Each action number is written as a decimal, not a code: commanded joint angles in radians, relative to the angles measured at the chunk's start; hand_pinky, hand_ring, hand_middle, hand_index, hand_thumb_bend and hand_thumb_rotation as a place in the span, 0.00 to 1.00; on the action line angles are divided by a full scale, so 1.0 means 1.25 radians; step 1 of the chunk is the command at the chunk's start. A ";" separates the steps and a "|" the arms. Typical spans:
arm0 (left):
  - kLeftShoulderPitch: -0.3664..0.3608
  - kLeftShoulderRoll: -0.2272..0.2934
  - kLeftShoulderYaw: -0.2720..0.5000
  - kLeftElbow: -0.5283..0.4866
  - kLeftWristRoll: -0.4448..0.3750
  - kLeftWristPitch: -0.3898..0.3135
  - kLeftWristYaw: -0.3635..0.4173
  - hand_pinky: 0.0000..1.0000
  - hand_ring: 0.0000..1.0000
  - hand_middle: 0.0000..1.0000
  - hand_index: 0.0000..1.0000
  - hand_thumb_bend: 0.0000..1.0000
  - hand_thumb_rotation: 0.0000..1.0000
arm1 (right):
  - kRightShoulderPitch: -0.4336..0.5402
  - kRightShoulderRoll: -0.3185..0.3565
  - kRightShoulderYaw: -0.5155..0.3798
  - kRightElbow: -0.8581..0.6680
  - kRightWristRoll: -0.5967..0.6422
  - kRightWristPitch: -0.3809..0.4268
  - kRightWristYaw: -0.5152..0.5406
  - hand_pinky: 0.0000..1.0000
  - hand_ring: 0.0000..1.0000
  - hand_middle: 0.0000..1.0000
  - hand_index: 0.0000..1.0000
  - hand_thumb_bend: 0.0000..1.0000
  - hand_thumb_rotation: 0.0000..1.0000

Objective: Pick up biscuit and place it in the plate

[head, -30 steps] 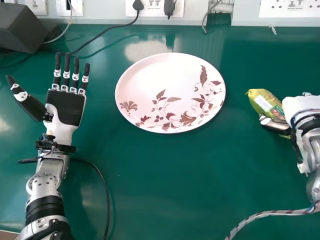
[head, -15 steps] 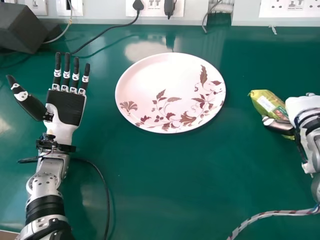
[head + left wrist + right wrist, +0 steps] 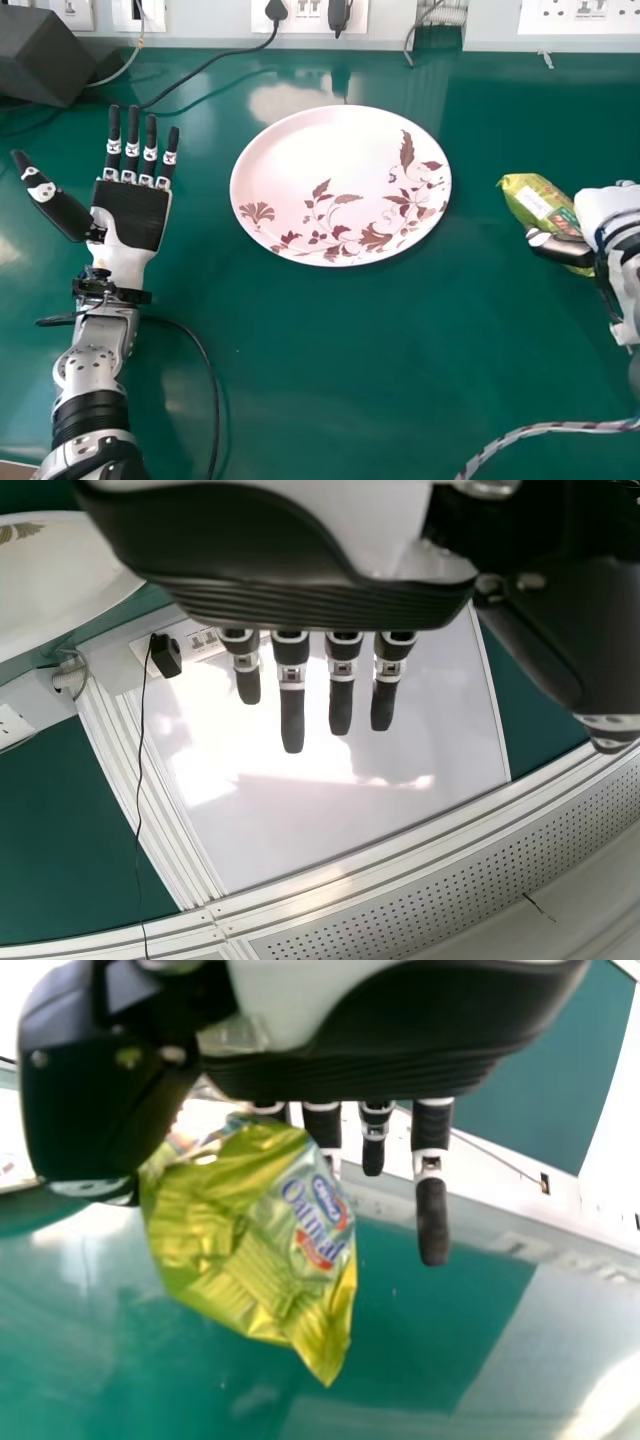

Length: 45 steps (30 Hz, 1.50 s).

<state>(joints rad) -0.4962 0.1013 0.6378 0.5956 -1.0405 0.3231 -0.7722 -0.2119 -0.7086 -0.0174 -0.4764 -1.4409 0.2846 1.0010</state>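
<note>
Biscuit packet (image 3: 535, 200): yellow-green wrapper with a pale label; located to the right of the plate (image 3: 340, 185) and well apart from it; gripped in the right robot hand (image 3: 602, 212); contact with the tabletop (image 3: 380, 350) cannot be determined

Right robot hand: partly closed; packet pinched between thumb (image 3: 95, 1188) and fingers; outer fingers nearly straight

Plate: round, pale, with reddish-brown leaf and flower decoration; face up on the tabletop, between the two hands

Left robot hand (image 3: 130, 215): fully open, palm up; fingers extended, thumb spread outward; positioned left of the plate, apart from it

Tabletop: green, glossy; dark box (image 3: 42, 52) at the far left corner; black cable (image 3: 205, 68) running from a plug (image 3: 276, 10) toward the box
</note>
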 commanded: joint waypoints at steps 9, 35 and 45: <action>0.048 -0.027 0.001 0.052 0.014 -0.002 -0.008 0.95 0.86 0.90 0.91 0.95 0.38 | -0.011 -0.020 -0.050 -0.064 0.043 -0.039 0.031 0.36 0.41 0.48 0.55 0.50 0.00; 0.048 -0.023 0.001 0.063 0.014 0.010 -0.015 1.00 0.85 0.94 0.90 0.96 0.34 | -0.103 0.039 -0.053 -0.142 -0.028 -0.049 0.160 0.35 0.40 0.48 0.55 0.50 0.00; 0.052 -0.024 0.002 0.058 0.012 0.013 -0.019 1.00 0.85 0.93 0.86 0.98 0.31 | -0.135 0.047 -0.056 -0.154 0.006 -0.079 0.144 0.35 0.40 0.48 0.55 0.50 0.00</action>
<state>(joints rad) -0.4986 0.1096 0.6376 0.6139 -1.0381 0.3332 -0.7877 -0.3568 -0.6539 -0.0813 -0.6468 -1.4487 0.1948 1.1963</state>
